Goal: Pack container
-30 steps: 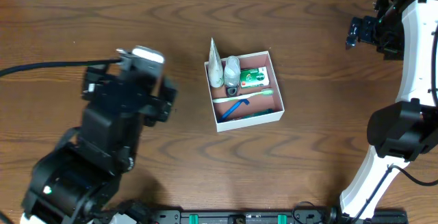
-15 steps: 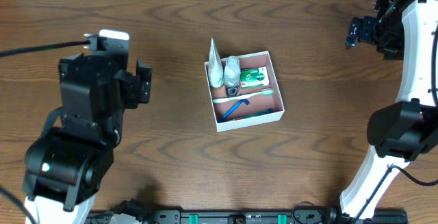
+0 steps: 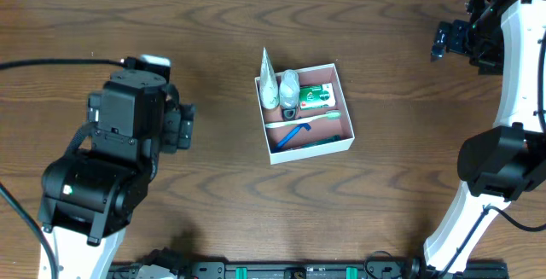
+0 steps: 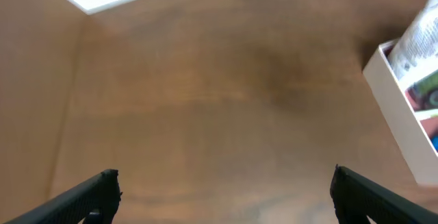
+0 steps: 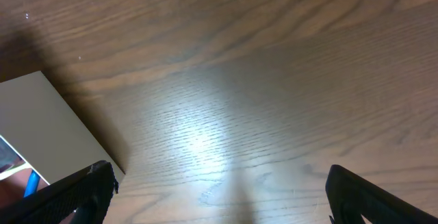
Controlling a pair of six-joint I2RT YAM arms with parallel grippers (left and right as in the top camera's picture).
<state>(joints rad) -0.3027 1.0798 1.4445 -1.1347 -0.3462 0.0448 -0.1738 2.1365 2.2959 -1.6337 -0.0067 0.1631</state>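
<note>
The container point(image 3: 344, 148) is a shallow square white-walled box with a reddish-brown floor at the table's middle. It holds a white tube point(image 3: 268, 84), a small bottle point(image 3: 290, 87), a green-and-white carton point(image 3: 316, 97), a toothbrush point(image 3: 305, 119) and a blue razor point(image 3: 293, 135). Its corner shows in the left wrist view point(image 4: 400, 114) and the right wrist view point(image 5: 55, 125). My left gripper point(image 4: 222, 190) is open and empty, left of the container. My right gripper point(image 5: 219, 190) is open and empty, raised at the far right point(image 3: 450, 40).
The brown wooden table point(image 3: 222, 194) runs under everything. The left arm's body point(image 3: 102, 177) fills the front left. The right arm's white links point(image 3: 503, 159) stand along the right edge. A black cable point(image 3: 51, 64) runs in from the left.
The left arm has drawn back toward the left and front, away from the container, and turned. The right arm and the container's contents have not moved.
</note>
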